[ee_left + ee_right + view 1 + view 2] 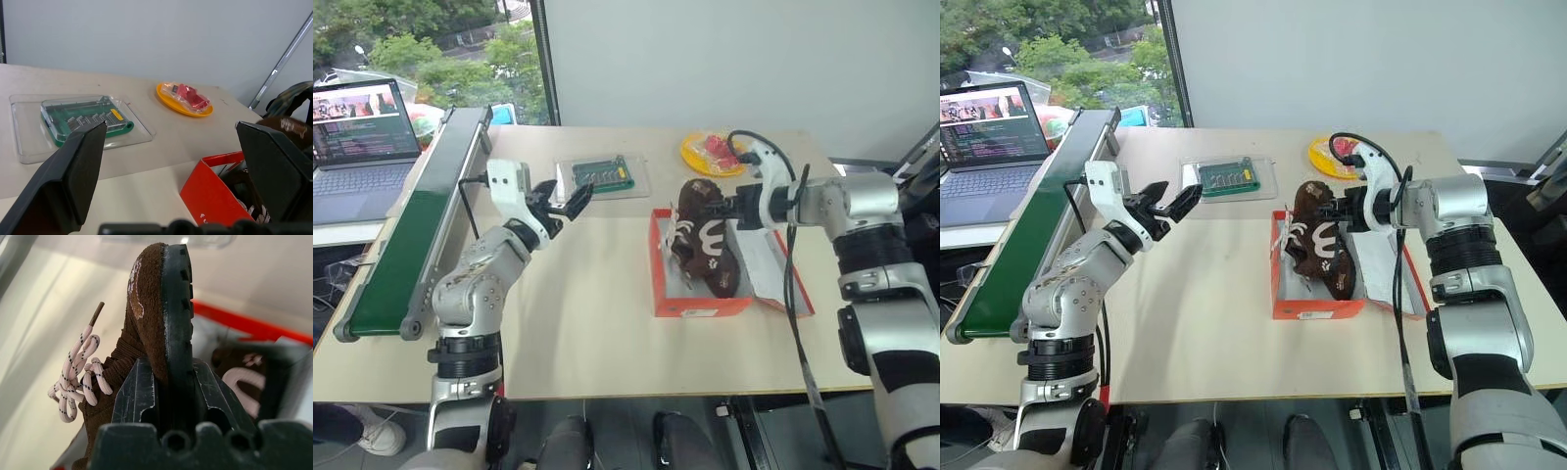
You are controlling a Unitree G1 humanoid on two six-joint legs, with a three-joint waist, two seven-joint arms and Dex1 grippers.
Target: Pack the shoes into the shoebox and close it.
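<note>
The red-orange shoebox (700,305) stands open on the table's right half, its lid flap (771,266) lying flat to the right. My right gripper (729,209) is shut on the sole edge of one dark brown shoe (151,308), holding it tilted over the box's far end with its laces (78,374) hanging. A second brown shoe (720,269) lies inside the box, under the first. My left gripper (565,201) hovers open and empty above the table, left of the box and near the screwdriver-bit tray.
A clear tray with a green case of screwdriver bits sits behind the left gripper. A yellow plate (710,154) with a red packet is at the far right. A green conveyor belt (421,225) and a laptop (362,147) line the left edge.
</note>
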